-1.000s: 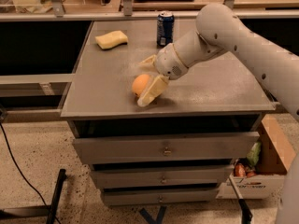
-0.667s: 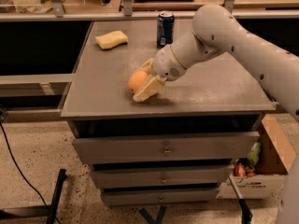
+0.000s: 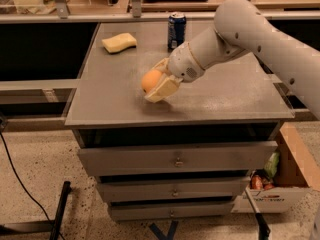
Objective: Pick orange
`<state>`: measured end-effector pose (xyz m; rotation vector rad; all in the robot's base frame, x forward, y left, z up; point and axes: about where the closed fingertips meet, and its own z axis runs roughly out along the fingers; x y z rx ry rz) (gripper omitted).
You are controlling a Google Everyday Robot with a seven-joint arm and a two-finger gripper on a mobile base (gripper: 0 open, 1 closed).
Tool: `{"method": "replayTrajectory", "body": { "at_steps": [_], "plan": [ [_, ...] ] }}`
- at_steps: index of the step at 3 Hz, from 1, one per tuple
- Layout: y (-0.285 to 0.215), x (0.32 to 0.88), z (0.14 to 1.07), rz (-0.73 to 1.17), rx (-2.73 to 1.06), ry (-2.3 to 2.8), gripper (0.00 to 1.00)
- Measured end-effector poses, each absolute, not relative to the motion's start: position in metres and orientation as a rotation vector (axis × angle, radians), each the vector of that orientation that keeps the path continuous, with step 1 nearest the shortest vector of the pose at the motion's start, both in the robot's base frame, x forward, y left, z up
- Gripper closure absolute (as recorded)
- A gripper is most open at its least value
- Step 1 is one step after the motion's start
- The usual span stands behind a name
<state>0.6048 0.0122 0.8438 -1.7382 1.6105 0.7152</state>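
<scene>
Orange clamped in end effector over cabinet, box holding packets

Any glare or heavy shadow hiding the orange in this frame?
Camera view: warm, even light; no glare on the orange, which the gripper clasps over the middle of the table; only a soft shadow under them; a pale sheen to their right.

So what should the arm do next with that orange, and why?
Probably lift straight up a little. The gripper sits near the middle of the grey cabinet top, its fingers closed on either side of the orange, low over the surface. A short rise would likely carry it clear; the blue soda can and yellow sponge stand farther back.
</scene>
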Motion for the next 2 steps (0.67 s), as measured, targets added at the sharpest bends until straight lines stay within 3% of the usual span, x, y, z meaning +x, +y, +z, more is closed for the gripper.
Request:
{"method": "replayTrajectory", "body": {
  "at_steps": [1,2],
  "plan": [
    [0.005,0.607,0.870,0.715,-1.697,1.572,1.00],
    [0.008,0.612,0.885,0.799,-1.707,1.544,1.00]
  ]
}}
